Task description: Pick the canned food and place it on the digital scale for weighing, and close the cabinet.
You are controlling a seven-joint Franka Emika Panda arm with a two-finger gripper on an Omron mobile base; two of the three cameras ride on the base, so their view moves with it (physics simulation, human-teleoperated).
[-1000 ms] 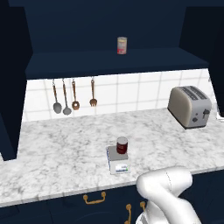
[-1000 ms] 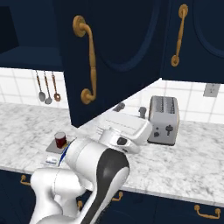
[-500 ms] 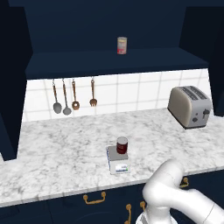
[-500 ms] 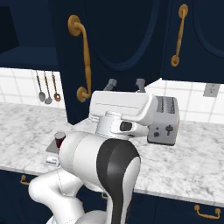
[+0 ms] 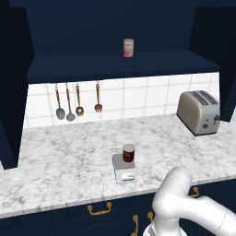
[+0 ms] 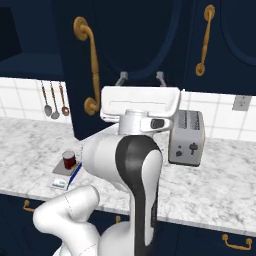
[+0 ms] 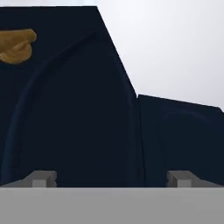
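Can (image 5: 128, 152) sits on scale (image 5: 124, 168), mid-desk (image 5: 60, 161). Toaster (image 5: 199, 112) far right; utensils (image 5: 76, 100) hang behind, taller can (image 5: 128, 48) on shelf above.

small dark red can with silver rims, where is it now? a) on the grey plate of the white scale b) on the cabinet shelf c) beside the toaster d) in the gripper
a: the small dark red can stands on the grey plate of the flat white digital scale on the marble counter.
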